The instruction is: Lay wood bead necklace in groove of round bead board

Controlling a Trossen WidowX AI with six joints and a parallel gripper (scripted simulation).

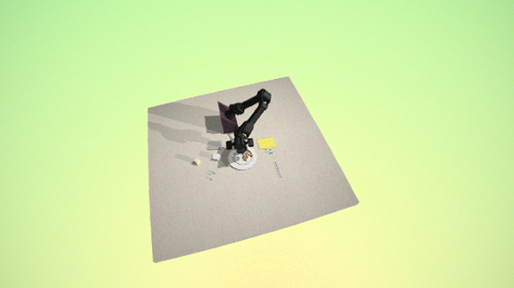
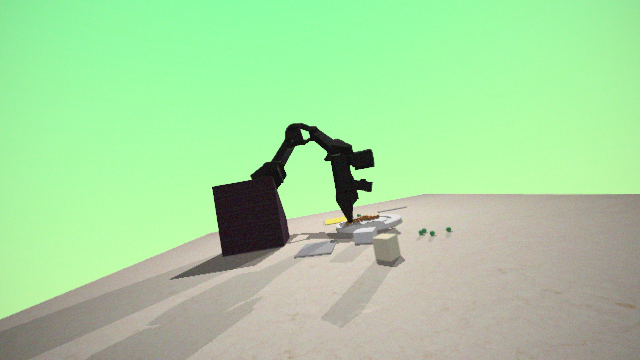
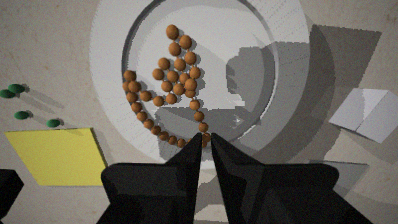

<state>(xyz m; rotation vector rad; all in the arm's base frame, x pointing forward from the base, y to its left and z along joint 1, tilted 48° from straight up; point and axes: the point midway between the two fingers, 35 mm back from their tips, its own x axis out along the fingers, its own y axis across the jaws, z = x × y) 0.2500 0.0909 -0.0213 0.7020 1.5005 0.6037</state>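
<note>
Wrist view has the tool (image 1: 241, 152) (image 2: 350, 220) (image 3: 206, 136) nearly pressed together, with what looks like 1 bead of the wood bead necklace (image 1: 245, 157) (image 2: 367, 218) (image 3: 179, 64) pinched at the tips. The necklace is on the round bead board (image 1: 242, 167) (image 2: 395, 220) (image 3: 106, 55), at about the middle of the bench (image 1: 243, 214) (image 2: 500, 300) (image 3: 35, 30) as seen from the top.

From the tool, most of the necklace lies toward the bench's right and lower edges in that view, and that's what the coming move turns on imo. No single long axis can be given: 1 curved run follows the groove, the rest is bunched inside it. Only 1 arm here, so no nearer-arm question. The bunched part probably has to be drawn outward to the groove. No brands, labels or writing can be read.
</note>
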